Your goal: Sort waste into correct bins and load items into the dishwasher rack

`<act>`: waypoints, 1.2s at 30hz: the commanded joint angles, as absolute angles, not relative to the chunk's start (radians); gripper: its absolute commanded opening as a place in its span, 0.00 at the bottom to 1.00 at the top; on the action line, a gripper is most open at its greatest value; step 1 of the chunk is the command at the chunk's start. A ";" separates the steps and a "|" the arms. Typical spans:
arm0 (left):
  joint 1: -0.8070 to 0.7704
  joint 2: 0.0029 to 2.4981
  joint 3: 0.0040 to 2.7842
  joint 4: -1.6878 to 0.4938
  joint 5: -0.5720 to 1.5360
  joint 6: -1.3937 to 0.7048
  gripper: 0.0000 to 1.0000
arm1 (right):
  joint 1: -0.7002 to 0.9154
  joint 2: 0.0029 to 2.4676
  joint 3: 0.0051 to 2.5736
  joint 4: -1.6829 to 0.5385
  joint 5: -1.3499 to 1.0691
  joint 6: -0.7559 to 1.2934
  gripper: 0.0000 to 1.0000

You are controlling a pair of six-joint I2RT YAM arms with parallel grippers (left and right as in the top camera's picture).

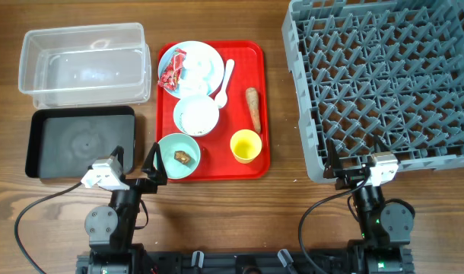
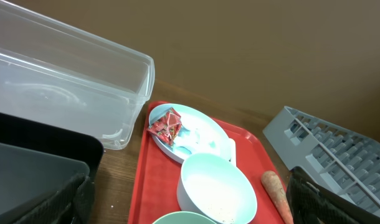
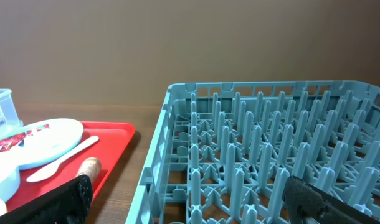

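Nearest: my left gripper (image 1: 135, 161) and right gripper (image 1: 346, 164), fingers spread, holding nothing, at the near edge of the table (image 1: 289, 194). Centre, red tray (image 1: 259, 114): plate (image 1: 208, 55) with wrapper (image 1: 172, 70) and tissue (image 1: 194, 73), light blue bowl (image 1: 195, 116), mint bowl (image 1: 170, 144), yellow cup (image 1: 246, 145), spoon (image 1: 226, 80), carrot stick (image 1: 252, 108). At left, clear tub (image 1: 84, 65) and black tray (image 1: 80, 141); at right, grey rack (image 1: 384, 84).

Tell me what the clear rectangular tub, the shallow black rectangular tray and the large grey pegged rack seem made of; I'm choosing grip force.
Clear rectangular tub: see-through plastic, glossy; table shows through its walls.
Shallow black rectangular tray: probably plastic, smooth semi-gloss; faint light sheen on its floor.
Large grey pegged rack: moulded plastic, matte; uniform colour, one-piece lattice pegs.
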State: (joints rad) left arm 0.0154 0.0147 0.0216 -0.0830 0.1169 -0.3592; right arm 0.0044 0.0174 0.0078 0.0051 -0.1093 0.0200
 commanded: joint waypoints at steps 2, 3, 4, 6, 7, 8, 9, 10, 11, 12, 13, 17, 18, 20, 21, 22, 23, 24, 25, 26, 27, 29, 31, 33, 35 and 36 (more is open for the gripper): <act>0.023 0.007 0.013 -0.083 0.107 -0.347 1.00 | 0.009 0.010 0.005 0.010 -0.124 0.002 1.00; 0.023 0.007 0.013 -0.083 0.107 -0.347 1.00 | 0.009 0.010 0.005 0.010 -0.124 0.002 1.00; 0.023 0.007 0.013 -0.083 0.107 -0.347 1.00 | 0.009 0.010 0.005 0.010 -0.124 0.002 1.00; 0.023 0.007 0.013 -0.083 0.107 -0.348 1.00 | 0.009 0.010 0.005 0.010 -0.124 0.002 1.00; 0.023 0.007 0.013 -0.082 0.107 -0.348 1.00 | 0.009 0.010 0.005 0.010 -0.125 0.002 1.00; 0.023 0.007 0.013 -0.082 0.107 -0.348 1.00 | 0.009 0.010 0.005 0.010 -0.125 0.003 1.00; 0.023 0.007 0.013 -0.082 0.107 -0.348 1.00 | 0.009 0.010 0.005 0.010 -0.125 0.003 1.00; 0.023 0.007 0.013 -0.082 0.107 -0.347 1.00 | 0.009 0.010 0.005 0.010 -0.125 0.002 1.00; 0.023 0.007 0.013 -0.082 0.107 -0.347 1.00 | 0.009 0.010 0.005 0.010 -0.125 0.002 1.00; 0.023 0.007 0.013 -0.082 0.107 -0.347 1.00 | 0.009 0.010 0.005 0.010 -0.124 0.002 1.00; 0.023 0.007 0.013 -0.081 0.107 -0.348 1.00 | 0.009 0.010 0.005 0.010 -0.124 0.002 1.00; 0.023 0.007 0.013 -0.080 0.115 -0.348 1.00 | 0.009 0.010 0.005 0.014 -0.125 0.004 1.00; 0.023 0.007 0.013 -0.080 0.123 -0.348 1.00 | 0.009 0.010 0.005 0.012 -0.130 0.003 1.00; 0.023 0.007 0.013 -0.079 0.135 -0.348 1.00 | 0.009 0.010 0.005 0.012 -0.129 0.004 1.00; 0.023 0.007 0.013 -0.073 0.138 -0.348 1.00 | 0.009 0.010 0.005 0.016 -0.132 0.006 1.00; 0.023 0.007 0.013 -0.072 0.155 -0.347 1.00 | 0.009 0.010 0.005 0.023 -0.140 0.016 1.00; 0.023 0.007 0.015 -0.072 0.173 -0.347 1.00 | 0.009 0.010 0.006 0.035 -0.146 0.035 1.00; 0.023 0.009 0.018 -0.072 0.192 -0.347 1.00 | 0.009 0.010 0.006 0.051 -0.160 0.049 1.00; 0.023 0.012 0.025 -0.073 0.213 -0.347 1.00 | 0.009 0.010 0.012 0.064 -0.175 0.068 1.00; 0.023 0.018 0.035 -0.073 0.222 -0.347 1.00 | 0.009 0.010 0.018 0.068 -0.180 0.079 1.00; 0.023 0.028 0.049 -0.073 0.227 -0.347 1.00 | 0.009 0.010 0.030 0.068 -0.182 0.085 1.00; 0.023 0.057 0.087 -0.073 0.228 -0.346 1.00 | 0.009 0.014 0.064 0.067 -0.181 0.085 1.00; 0.023 0.104 0.139 -0.073 0.227 -0.343 1.00 | 0.009 0.030 0.107 0.067 -0.181 0.078 1.00; 0.023 0.173 0.204 -0.073 0.229 -0.324 1.00 | 0.009 0.059 0.157 0.066 -0.181 0.079 1.00; 0.023 0.267 0.286 -0.081 0.228 -0.317 1.00 | 0.009 0.107 0.218 0.051 -0.182 0.080 1.00; 0.022 0.321 0.334 -0.089 0.229 -0.318 1.00 | 0.009 0.136 0.253 0.034 -0.183 0.081 1.00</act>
State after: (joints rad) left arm 0.0154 0.1932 0.1905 -0.0849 0.2092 -0.3489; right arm 0.0044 0.0708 0.1471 0.0528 -0.1577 0.0597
